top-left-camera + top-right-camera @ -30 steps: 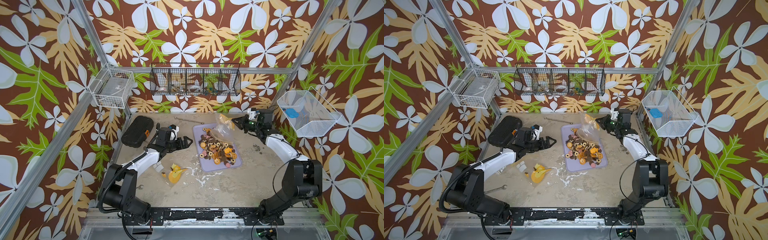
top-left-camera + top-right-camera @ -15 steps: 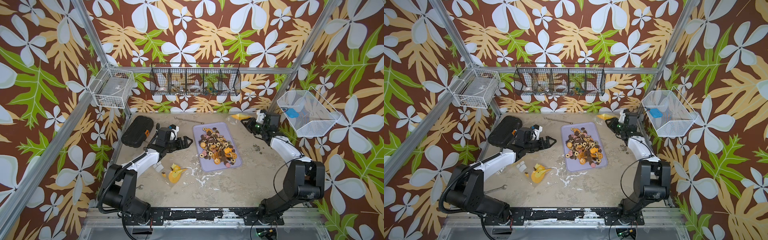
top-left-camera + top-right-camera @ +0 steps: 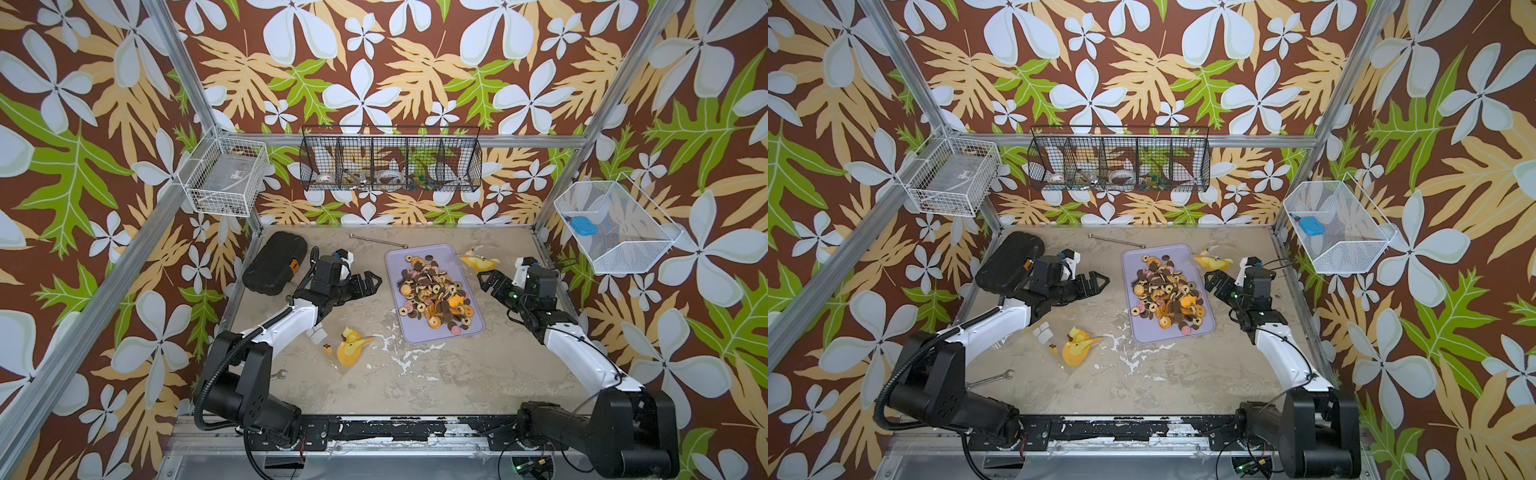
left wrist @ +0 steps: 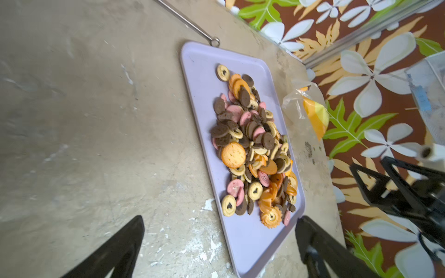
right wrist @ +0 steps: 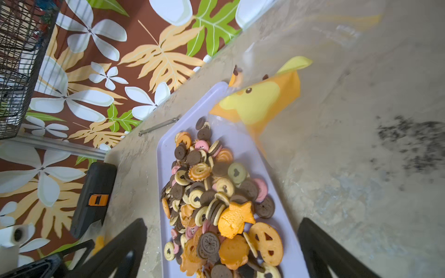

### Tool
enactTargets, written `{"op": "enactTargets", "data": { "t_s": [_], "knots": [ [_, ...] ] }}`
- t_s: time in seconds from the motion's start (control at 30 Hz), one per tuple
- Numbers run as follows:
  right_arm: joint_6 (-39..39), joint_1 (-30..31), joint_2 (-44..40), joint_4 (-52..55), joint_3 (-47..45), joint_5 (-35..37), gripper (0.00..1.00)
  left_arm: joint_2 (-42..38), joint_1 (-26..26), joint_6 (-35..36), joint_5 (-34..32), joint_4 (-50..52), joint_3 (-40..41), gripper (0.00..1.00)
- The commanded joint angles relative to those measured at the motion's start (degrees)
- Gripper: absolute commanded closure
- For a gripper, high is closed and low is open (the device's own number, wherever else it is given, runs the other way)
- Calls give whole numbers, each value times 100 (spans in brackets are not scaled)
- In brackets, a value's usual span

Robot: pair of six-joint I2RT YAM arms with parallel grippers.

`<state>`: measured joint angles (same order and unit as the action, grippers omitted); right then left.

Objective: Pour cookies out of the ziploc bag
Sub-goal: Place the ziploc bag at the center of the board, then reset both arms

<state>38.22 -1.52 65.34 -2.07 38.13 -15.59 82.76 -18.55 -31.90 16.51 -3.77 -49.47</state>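
The mouth of the crinkled ziploc bag [image 3: 478, 262] cannot be made out; round cookies [image 3: 434, 291] are heaped on a smooth tray [image 3: 415, 331]. Left gripper [image 3: 375, 282] and right gripper [image 3: 485, 282] are spread wide, empty.

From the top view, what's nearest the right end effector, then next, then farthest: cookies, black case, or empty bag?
1. Empty bag, just past the right end effector.
2. Cookies, toward the middle.
3. Black case, far left side.
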Motion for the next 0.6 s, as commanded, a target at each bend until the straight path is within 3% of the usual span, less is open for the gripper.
{"op": "enactTargets", "data": {
  "t_s": [0.0,0.1,0.2,0.3,0.33,0.47,0.57],
  "knots": [
    [-408,11,-534,97,-234,1045,0,-504,27,537,-1790,-231,226,0],
    [-482,20,-1188,-33,-565,2213,0,-1269,60,1420,-3918,-794,896,0],
    [-787,15,-1634,-1019,-1165,2706,0,-1892,186,2465,-4773,-2412,2092,0],
    [-846,19,-1747,-1971,-1677,2805,0,-2207,407,3646,-4305,-4853,3486,0],
    [-930,15,-1711,-2233,-1787,2807,0,-2113,545,3686,-4041,-5455,3806,0],
    [-822,17,-1606,-3022,-2166,3200,0,-1265,1123,2998,-3536,-5472,3698,0],
    [-966,14,-1584,-3684,-2531,3146,0,-691,1254,3096,-2818,-5947,3765,0]
  ]
}}
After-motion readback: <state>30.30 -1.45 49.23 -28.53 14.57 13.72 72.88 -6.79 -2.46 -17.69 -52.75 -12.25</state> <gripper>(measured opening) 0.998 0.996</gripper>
